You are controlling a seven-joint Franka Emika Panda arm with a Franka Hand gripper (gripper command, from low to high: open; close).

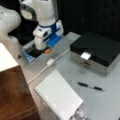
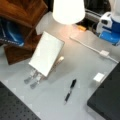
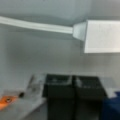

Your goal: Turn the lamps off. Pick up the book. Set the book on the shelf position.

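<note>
The book point(image 1: 58, 97) point(image 2: 46, 53), a white spiral-bound notebook, lies in the middle of the grey table, propped over perforated metal strips point(image 2: 32, 79). The shelf position is the top of the reddish-brown wooden piece point(image 1: 12, 87) point(image 2: 23, 10) beside it. A lamp point(image 2: 68, 10) with a white shade glows lit; its shade edge point(image 1: 5, 57) shows in a front view. My gripper point(image 1: 41, 48) point(image 2: 108, 36) point(image 3: 74, 87) hangs low at the far end of the table, shut and empty, its black fingers point(image 3: 60, 91) together. It is just behind the white inline cord switch point(image 1: 50, 61) point(image 2: 104, 53) point(image 3: 102, 36) and next to an orange button point(image 1: 48, 50) point(image 2: 81, 28).
A black-lidded metal box point(image 1: 96, 51) point(image 2: 107, 100) stands on the side of the table away from the shelf. A black pen point(image 1: 90, 86) point(image 2: 70, 91) lies between it and the book. The white cord point(image 1: 37, 73) runs across the table toward the lamp.
</note>
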